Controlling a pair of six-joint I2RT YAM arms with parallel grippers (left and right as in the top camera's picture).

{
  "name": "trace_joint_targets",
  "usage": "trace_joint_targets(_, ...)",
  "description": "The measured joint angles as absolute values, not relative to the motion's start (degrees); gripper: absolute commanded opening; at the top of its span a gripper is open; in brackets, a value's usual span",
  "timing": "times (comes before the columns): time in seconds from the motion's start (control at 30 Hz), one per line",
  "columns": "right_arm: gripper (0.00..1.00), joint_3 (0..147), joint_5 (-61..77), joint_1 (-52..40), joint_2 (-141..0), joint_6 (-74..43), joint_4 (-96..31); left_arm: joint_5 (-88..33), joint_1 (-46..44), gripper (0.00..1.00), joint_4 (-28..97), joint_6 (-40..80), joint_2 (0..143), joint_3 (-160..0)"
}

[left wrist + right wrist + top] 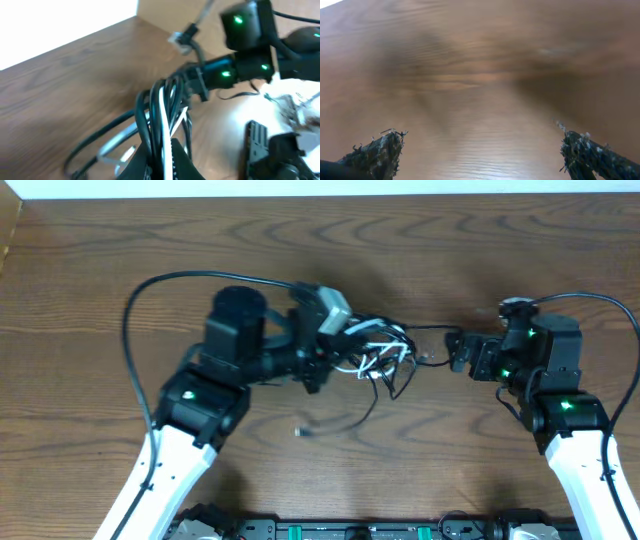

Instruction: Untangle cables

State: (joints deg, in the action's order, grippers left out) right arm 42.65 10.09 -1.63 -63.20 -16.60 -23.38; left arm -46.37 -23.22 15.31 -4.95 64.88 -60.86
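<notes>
The left gripper (pixel 159 160) is clamped on the cables (pixel 161 107), which bunch just ahead of it. With several strands pinched at once, any pull may tighten the knot. Farther out, the right gripper (pixel 481 150) stands wide apart and empty; closing there would likely catch nothing.

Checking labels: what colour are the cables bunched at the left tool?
The cables are mostly black, one white; clearest in left wrist view.

This looks like a robotics lab bench. A left arm (pixel 185 415) and a right arm (pixel 572 425) stand at a wood-grain table (pixel 320 240), with a black equipment rail (pixel 360 530) between their bases.
</notes>
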Motion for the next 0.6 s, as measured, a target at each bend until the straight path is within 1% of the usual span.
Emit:
trace_joint_targets(0.1, 0.99, 42.7, 6.04, -0.25, -63.16, -19.62, -25.15, -46.35, -19.11, 0.08, 16.99, -4.91, 63.02, -60.86)
trace_joint_targets(0.4, 0.99, 42.7, 1.69, 4.25, -63.07, -25.63, -29.06, -46.65, -6.17, 0.07, 22.0, -4.91, 60.51, -60.86)
trace_joint_targets(0.6, 0.99, 42.7, 1.56, 5.02, -63.07, -27.24, -29.12, -47.13, -1.56, 0.07, 24.27, -4.93, 60.47, -60.86)
